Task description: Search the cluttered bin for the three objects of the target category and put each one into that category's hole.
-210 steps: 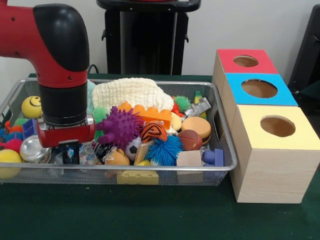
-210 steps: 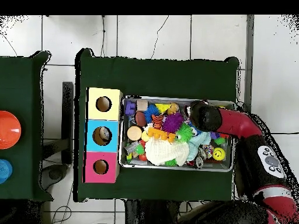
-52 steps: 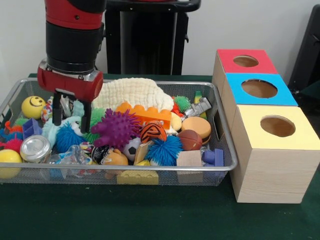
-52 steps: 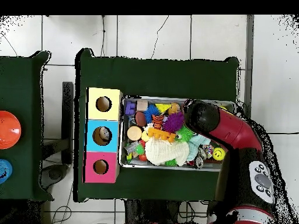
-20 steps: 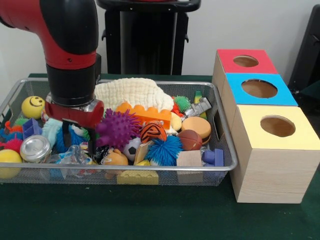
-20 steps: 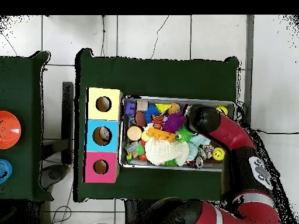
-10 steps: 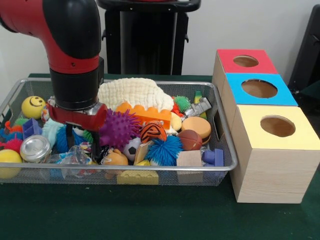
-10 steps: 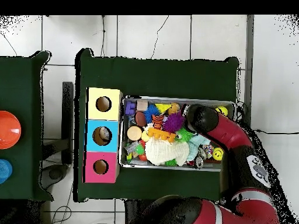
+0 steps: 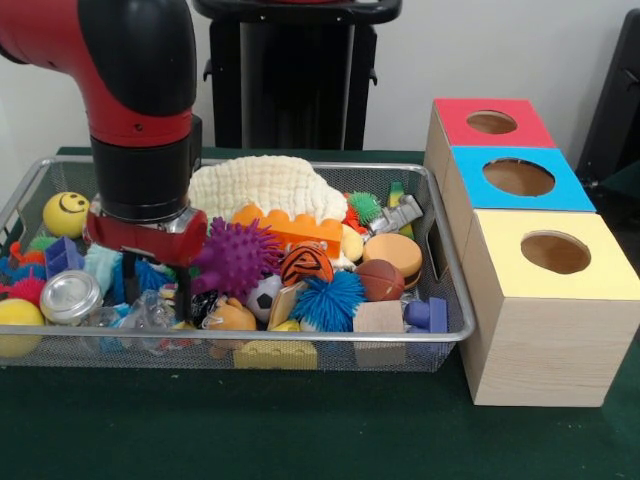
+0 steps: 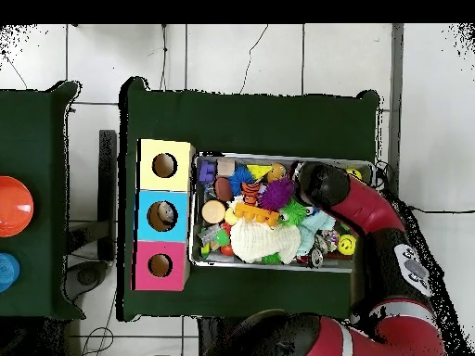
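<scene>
End effector sits low in the wire bin's clutter, fingers spread, holding nothing, tips among the clear wrapping. Target category unknown to me. Purple spiky ball touches my side toward the three boxes; silver tin lies opposite.

Wire mesh bin crammed with mixed toys, beside three wooden hole boxes.
Red-topped box, blue-topped box, yellow-topped box stand in a row, touching, each with one round hole.
</scene>
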`<state>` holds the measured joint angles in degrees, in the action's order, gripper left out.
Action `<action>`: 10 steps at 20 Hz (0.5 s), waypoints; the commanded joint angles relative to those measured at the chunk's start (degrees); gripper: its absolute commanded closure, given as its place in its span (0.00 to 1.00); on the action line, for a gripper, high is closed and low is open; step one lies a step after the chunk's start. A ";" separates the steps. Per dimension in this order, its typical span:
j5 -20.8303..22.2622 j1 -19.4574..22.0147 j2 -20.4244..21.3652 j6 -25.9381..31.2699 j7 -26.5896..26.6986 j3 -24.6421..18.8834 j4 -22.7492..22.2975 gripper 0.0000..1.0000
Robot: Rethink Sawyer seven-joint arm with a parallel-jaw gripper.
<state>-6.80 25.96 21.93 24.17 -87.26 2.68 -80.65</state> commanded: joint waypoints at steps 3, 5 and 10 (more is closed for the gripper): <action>-0.34 -0.28 -1.55 4.37 -5.73 -4.27 6.07 0.00; -0.33 -0.15 -1.46 4.72 -5.54 -4.52 6.26 0.00; -0.23 -0.48 -1.69 6.36 -5.28 -4.37 7.93 0.00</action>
<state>-6.78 25.89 21.86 24.17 -87.26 2.67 -76.18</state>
